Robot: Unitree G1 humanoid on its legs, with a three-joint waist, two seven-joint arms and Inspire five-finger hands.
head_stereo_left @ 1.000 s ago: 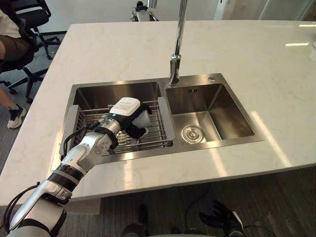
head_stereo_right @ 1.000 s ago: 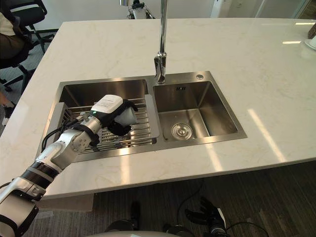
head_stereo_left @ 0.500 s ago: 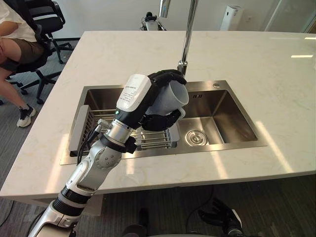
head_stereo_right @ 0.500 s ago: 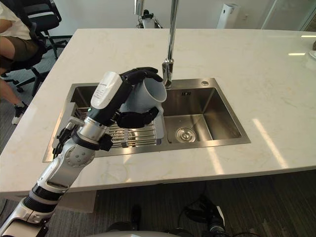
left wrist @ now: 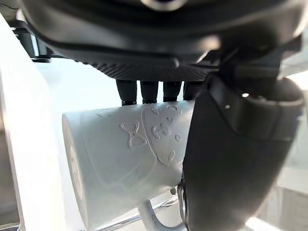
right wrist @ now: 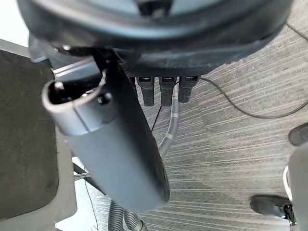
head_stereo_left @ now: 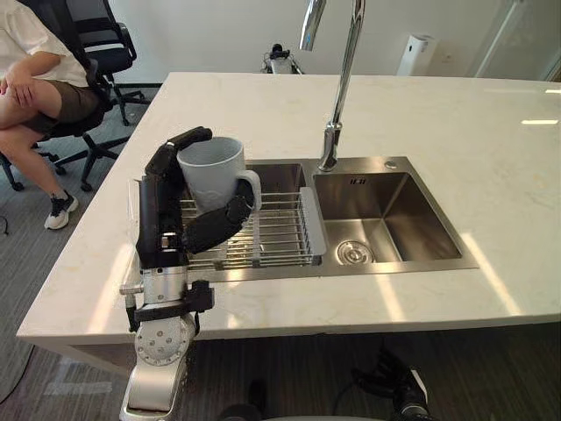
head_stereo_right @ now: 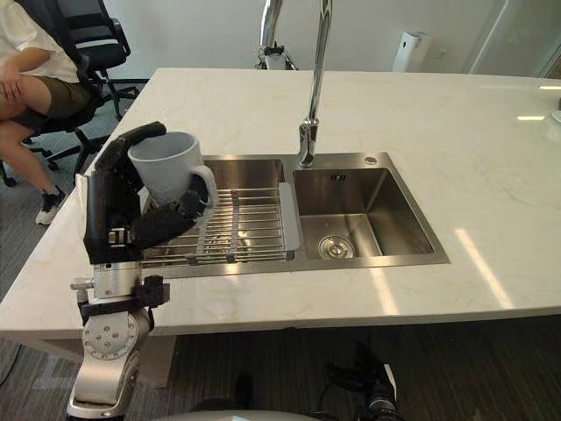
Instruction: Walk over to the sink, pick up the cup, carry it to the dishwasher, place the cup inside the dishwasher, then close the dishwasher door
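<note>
1. The pale grey ceramic cup (head_stereo_left: 210,171), with a raised pattern on its wall and a loop handle, is in my left hand (head_stereo_left: 162,215). It is lifted clear above the left end of the sink, roughly upright with its mouth upward; its handle points toward the tap side.
2. My left hand is closed round the cup. The fingers (head_stereo_left: 180,140) curl over the far side near the rim; the thumb (head_stereo_left: 215,230) presses the near lower wall. In the left wrist view the cup lies between the row of fingers and the thumb.
3. Below the cup lies a metal wire dish rack (head_stereo_left: 280,232), set across the left basin of the stainless steel double sink (head_stereo_left: 412,219); the right basin shows a round drain (head_stereo_left: 352,253).
4. A tall chrome tap (head_stereo_left: 342,88) rises behind the divider between the basins.
5. The sink is sunk into the white marble-patterned desk (head_stereo_left: 456,114).
6. My right hand (head_stereo_left: 390,386) hangs low beside the desk's front edge, above the grey carpeted floor (right wrist: 231,120). Its fingers are loose and it holds nothing.
7. Past the desk's far left corner a person (head_stereo_left: 35,79) sits in a black office chair (head_stereo_left: 96,44), well apart from the sink; a white upright appliance (head_stereo_left: 416,54) stands beyond the far edge.
</note>
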